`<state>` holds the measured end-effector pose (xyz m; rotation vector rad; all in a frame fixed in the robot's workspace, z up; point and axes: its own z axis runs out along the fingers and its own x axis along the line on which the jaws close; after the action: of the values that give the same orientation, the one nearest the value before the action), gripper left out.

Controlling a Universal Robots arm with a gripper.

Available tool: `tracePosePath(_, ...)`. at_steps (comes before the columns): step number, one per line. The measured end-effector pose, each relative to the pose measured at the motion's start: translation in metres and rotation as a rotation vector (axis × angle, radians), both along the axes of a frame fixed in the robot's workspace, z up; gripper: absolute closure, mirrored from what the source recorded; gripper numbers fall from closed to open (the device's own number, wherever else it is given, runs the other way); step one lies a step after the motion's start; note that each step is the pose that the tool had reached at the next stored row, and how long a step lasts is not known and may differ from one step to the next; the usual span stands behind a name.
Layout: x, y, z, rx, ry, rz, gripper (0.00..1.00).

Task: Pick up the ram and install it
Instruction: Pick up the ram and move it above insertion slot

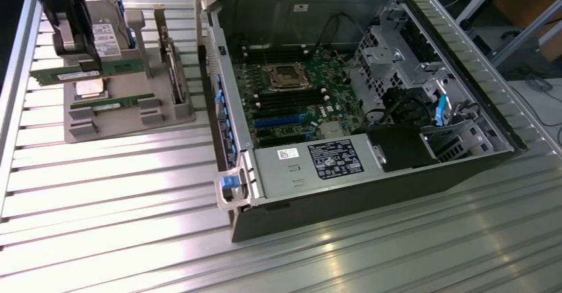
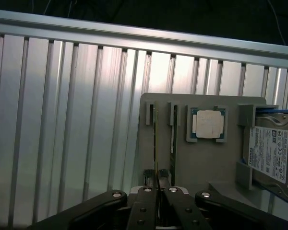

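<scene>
Nearly shut, the claw (image 2: 156, 178) pinches the ram (image 1: 66, 74) by its edge at the grey tray (image 1: 123, 127), ten o'clock from the computer case (image 1: 351, 207); best held level and drawn straight, clear of the second ram stick (image 1: 114, 102).

My desk (image 1: 105, 194) is a ribbed, silvery metal top. Its long grooves run side by side and catch bright glare. Two things sit directly on it. A grey parts holder (image 1: 123, 125) stands toward the exterior view's left. Just beside it, an open computer case (image 1: 351, 201) lies on its side with its inside facing up.
</scene>
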<state>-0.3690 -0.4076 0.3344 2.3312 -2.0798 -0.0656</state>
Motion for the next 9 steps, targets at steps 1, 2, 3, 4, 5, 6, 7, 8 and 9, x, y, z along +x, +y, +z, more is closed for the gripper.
tracePosePath(1, 0.000, 0.0000, 0.0026, -0.0001, 0.0001, 0.000, 0.88)
tracePosePath(2, 0.000, 0.0000, 0.0039, -0.0001, 0.0002, 0.000, 0.88)
tracePosePath(3, 0.000, 0.0000, 0.0055, -0.0001, 0.0001, 0.000, 0.88)
tracePosePath(4, 0.000, 0.0000, 0.0070, 0.0000, 0.0001, 0.000, 0.88)
tracePosePath(5, 0.000, 0.0000, 0.0087, -0.0001, 0.0001, 0.000, 0.88)
tracePosePath(6, 0.000, 0.0000, 0.0104, 0.0000, 0.0001, 0.000, 0.88)
tracePosePath(7, 0.000, 0.0000, 0.0119, 0.0000, 0.0001, 0.000, 0.88)
tracePosePath(8, 0.000, 0.0000, 0.0140, 0.0000, 0.0001, 0.000, 0.88)
tracePosePath(9, 0.000, 0.0000, 0.0153, 0.0000, 0.0001, 0.000, 0.88)
